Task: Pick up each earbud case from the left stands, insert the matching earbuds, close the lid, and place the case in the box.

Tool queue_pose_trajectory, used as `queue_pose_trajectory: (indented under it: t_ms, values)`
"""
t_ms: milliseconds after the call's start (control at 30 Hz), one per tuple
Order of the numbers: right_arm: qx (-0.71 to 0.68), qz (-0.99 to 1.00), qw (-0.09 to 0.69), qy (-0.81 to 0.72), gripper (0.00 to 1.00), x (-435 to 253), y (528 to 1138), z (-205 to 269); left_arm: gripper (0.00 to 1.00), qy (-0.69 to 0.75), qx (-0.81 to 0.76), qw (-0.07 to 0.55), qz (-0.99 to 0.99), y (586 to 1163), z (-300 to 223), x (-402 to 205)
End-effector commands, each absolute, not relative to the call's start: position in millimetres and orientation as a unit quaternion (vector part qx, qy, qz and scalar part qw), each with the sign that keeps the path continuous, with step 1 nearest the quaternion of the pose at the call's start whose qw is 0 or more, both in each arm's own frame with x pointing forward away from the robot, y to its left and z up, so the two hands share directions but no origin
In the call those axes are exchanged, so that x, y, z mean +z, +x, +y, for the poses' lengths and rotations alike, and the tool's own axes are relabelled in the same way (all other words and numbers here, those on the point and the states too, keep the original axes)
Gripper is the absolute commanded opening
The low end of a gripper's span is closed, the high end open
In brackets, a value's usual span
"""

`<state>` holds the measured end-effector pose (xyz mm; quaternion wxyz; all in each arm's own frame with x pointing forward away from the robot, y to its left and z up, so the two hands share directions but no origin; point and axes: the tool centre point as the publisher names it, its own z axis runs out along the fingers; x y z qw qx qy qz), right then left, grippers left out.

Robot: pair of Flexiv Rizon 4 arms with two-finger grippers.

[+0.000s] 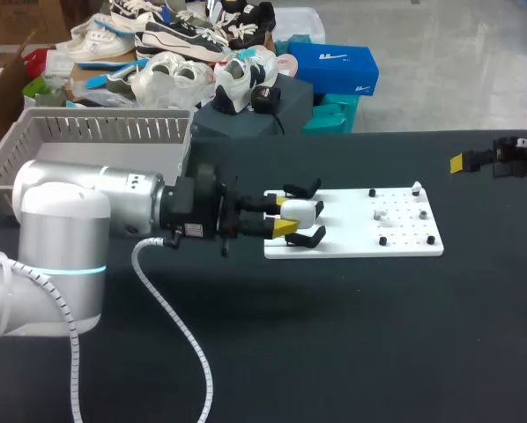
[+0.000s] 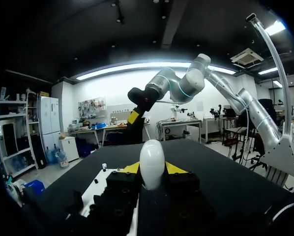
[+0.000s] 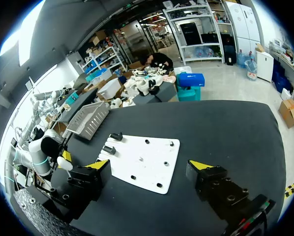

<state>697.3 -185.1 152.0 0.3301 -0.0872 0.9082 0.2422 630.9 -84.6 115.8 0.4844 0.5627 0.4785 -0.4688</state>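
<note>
My left gripper (image 1: 285,216) is shut on a white earbud case (image 1: 300,211), its yellow tips pressing the case from two sides. In the left wrist view the case (image 2: 152,164) stands upright between the fingertips (image 2: 174,168), raised off the table. In the head view it hangs over the left end of the white board (image 1: 352,238), between two black stands (image 1: 303,188). Small white pieces (image 1: 380,214) lie among black pegs on the board's right half. My right gripper (image 3: 148,166) is open and empty, at the table's far right, its arm (image 1: 510,159) away from the board.
A grey slatted basket (image 1: 96,132) stands at the back left of the black table (image 1: 334,335), also visible in the right wrist view (image 3: 90,120). A white cable (image 1: 180,330) hangs from my left arm over the table's front left.
</note>
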Motion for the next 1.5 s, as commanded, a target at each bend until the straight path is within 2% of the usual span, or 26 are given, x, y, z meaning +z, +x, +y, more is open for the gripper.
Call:
queue_pose_trajectory:
  t_ms: [33, 667, 1500]
  values:
    - [0.245, 0.907, 0.33, -0.089, 1.0, 150, 699, -186, 0.0, 0.563, -0.457, 0.505, 0.468, 623, -96, 113]
    - [0.232, 0.905, 0.336, -0.116, 1.0, 157, 685, -178, 0.0, 0.555, -0.464, 0.504, 0.472, 646, -135, 91]
    - [0.25, 0.879, 0.331, -0.234, 1.0, 168, 612, -67, 0.0, 0.546, -0.483, 0.501, 0.466, 655, -145, 90]
